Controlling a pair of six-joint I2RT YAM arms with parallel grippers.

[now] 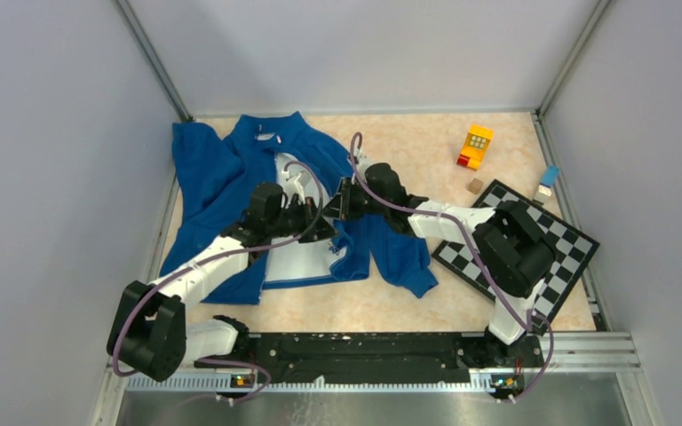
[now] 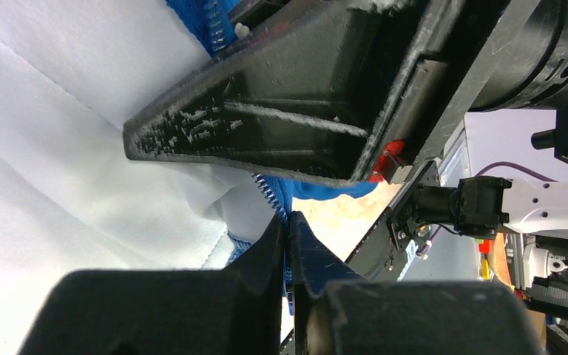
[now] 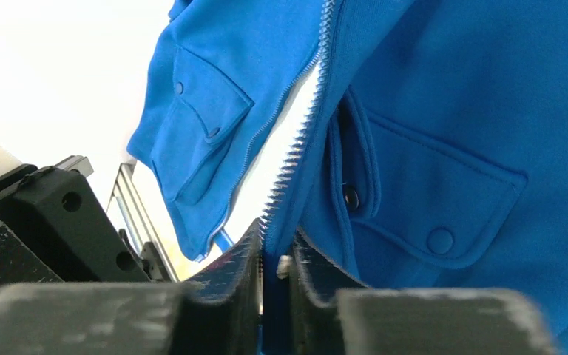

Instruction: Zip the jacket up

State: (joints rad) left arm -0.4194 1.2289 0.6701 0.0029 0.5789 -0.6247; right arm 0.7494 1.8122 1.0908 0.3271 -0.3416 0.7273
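The royal-blue jacket [image 1: 222,177] lies open on the table's left half, its pale lining [image 1: 295,257] showing down the middle. My left gripper [image 1: 318,226] is shut on the jacket's right zipper edge; in the left wrist view its jaws [image 2: 288,222] pinch the blue zipper tape [image 2: 270,191]. My right gripper [image 1: 336,202] is shut on the jacket's right front edge; in the right wrist view the jaws [image 3: 275,248] clamp the toothed zipper edge [image 3: 296,151] beside a patch pocket [image 3: 429,200]. Both grippers meet mid-jacket. The zipper stands open above them.
A black-and-white chessboard [image 1: 577,244] lies at the right under the right arm. A yellow and red toy block [image 1: 475,146], a small brown cube [image 1: 474,185] and a small blue piece [image 1: 548,177] sit at the back right. Grey walls enclose the table.
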